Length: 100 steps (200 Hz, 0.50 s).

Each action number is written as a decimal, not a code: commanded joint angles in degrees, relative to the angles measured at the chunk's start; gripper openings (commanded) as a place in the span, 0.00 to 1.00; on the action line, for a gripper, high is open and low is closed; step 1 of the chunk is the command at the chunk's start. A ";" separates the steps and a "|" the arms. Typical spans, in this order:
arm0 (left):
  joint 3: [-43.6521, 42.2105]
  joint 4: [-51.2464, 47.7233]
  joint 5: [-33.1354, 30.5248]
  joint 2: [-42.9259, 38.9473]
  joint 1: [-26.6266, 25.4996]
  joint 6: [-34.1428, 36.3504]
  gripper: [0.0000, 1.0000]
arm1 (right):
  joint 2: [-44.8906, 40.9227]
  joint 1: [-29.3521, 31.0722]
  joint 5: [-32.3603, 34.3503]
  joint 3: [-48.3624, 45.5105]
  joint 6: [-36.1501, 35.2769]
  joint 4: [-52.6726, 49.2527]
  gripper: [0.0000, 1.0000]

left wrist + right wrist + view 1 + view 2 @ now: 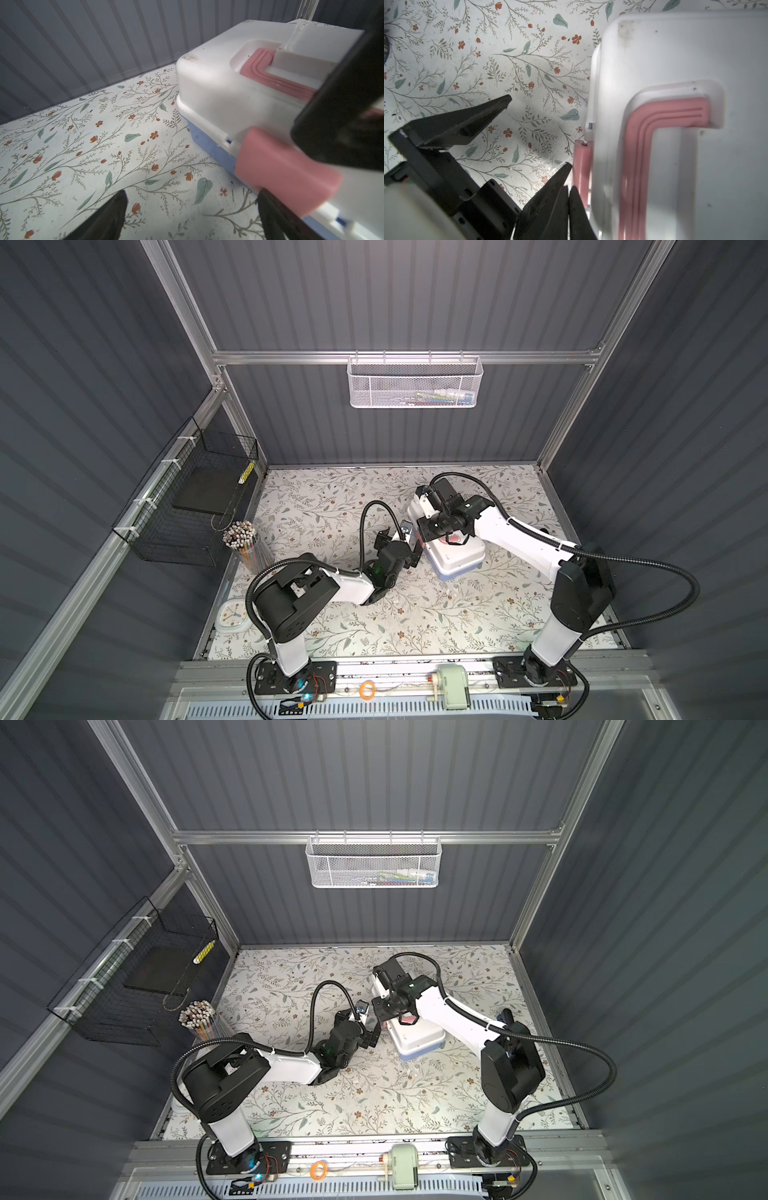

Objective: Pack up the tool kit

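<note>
A floral table [332, 614] is carrying the closed tool kit [457, 558], which is sitting right of centre, toward the far side. The left end effector [192, 192] is gaping wide and empty just beside the kit's pink latch [286, 166], probably to brace the kit. The right end effector [569, 193] is pinched shut on nothing, with its tip just beside the latch, likely to press it home.
</note>
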 commanded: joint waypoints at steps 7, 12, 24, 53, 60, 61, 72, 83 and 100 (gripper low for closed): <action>1.31 0.14 1.00 -0.65 0.48 -1.45 0.98 | 1.90 0.75 2.64 2.46 0.54 -3.63 0.08; 1.43 0.15 1.02 -0.64 0.55 -1.51 0.98 | 2.20 0.92 2.93 2.73 0.44 -3.89 0.07; 1.47 0.23 1.14 -0.46 0.55 -1.78 0.98 | 2.87 1.10 3.59 3.21 0.51 -4.50 0.07; 1.51 0.24 1.32 -0.13 0.64 -2.13 0.98 | 3.34 1.38 4.75 3.28 0.53 -4.88 0.07; 1.52 0.32 1.36 -0.03 0.78 -2.18 0.98 | 3.49 1.39 5.06 3.40 0.60 -4.93 0.07; 1.59 0.32 1.34 -0.03 0.75 -2.15 0.98 | 3.51 1.43 5.14 3.41 0.56 -4.96 0.07; 1.67 0.32 1.48 0.12 0.77 -2.25 0.98 | 3.64 1.44 5.74 3.52 0.61 -5.31 0.07; 1.91 0.32 1.57 0.29 0.85 -2.25 0.98 | 3.94 1.54 6.32 3.71 0.62 -5.65 0.07; 2.15 0.32 1.60 0.49 0.89 -2.29 0.98 | 4.49 1.64 7.54 4.02 0.54 -6.58 0.07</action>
